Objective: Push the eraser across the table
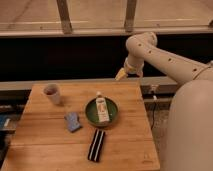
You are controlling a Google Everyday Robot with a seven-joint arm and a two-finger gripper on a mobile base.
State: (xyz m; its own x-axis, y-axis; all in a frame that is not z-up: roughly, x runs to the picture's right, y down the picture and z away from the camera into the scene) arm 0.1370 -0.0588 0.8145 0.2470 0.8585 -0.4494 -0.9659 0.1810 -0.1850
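The eraser (96,145) is a flat black bar with two white stripes, lying near the front of the light wooden table (40,137), just in front of the green bowl (91,116). My gripper (120,75) hangs with yellowish tips above the table's far right edge, well behind and to the right of the eraser, touching nothing.
A white bottle (102,109) lies in the green bowl. A small blue-grey pad (73,121) lies left of the bowl. A white cup (52,93) stands at the far left of the table. My white arm (165,57) reaches in from the right. A dark wall and window rail run behind.
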